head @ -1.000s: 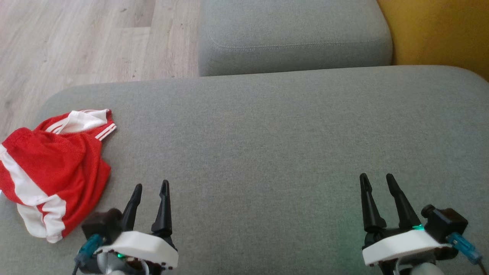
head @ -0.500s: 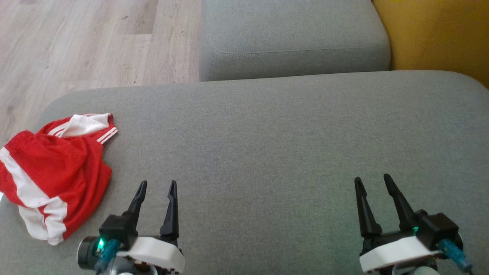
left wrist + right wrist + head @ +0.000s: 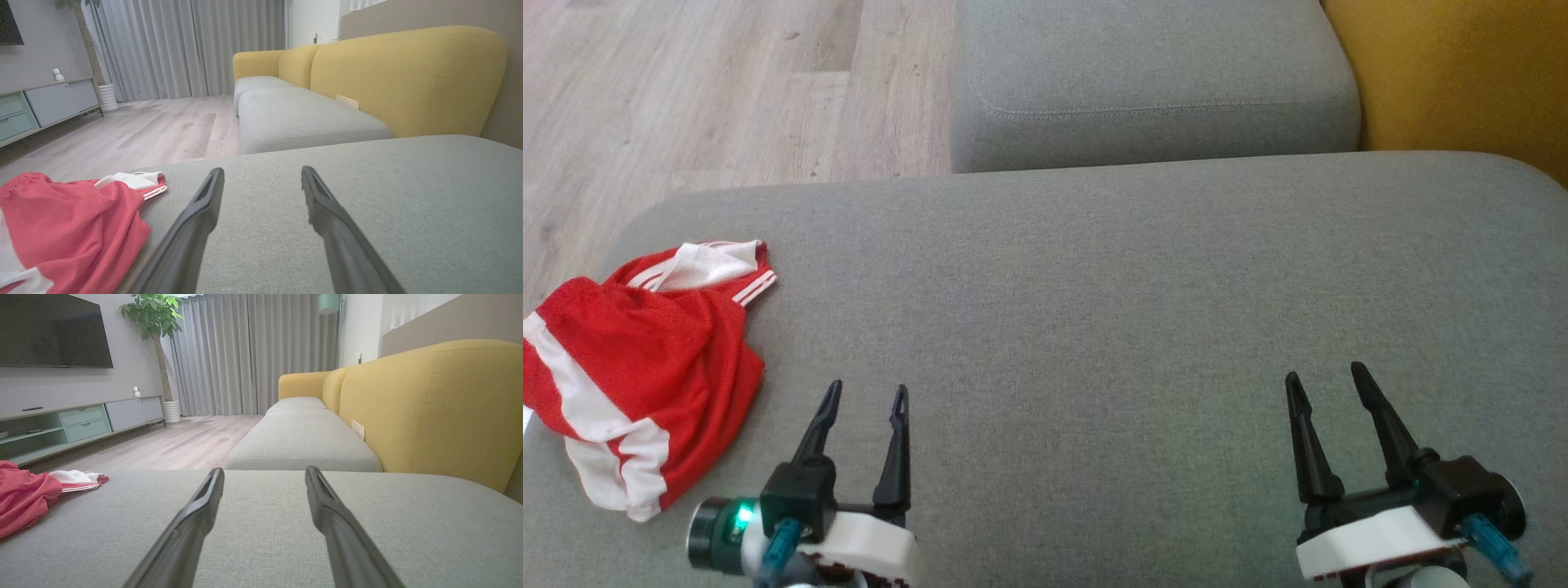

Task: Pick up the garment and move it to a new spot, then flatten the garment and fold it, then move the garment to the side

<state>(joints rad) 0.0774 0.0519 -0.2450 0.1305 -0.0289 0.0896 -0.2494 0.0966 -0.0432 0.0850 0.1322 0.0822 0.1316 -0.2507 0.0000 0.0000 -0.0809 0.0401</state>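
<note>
A: Changed anything just now?
B: Rolled the left gripper (image 3: 867,388), nudged it toward 3 o'clock. Turned the right gripper (image 3: 1324,373) too. Both spread wide, holding nothing.
A: And the garment (image 3: 645,367)?
B: Left crumpled at 9 o'clock on the cushion (image 3: 1094,286), untouched. Still to start the pickup.

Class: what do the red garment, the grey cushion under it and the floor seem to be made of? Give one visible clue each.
Garment: thin sports mesh, probably synthetic; finely dotted texture, soft crumpling.
Cushion: matt woven upholstery fabric; fine flecked weave.
Floor: pale wood or wood-look laminate, which one unclear; plank joints and grain.
</note>
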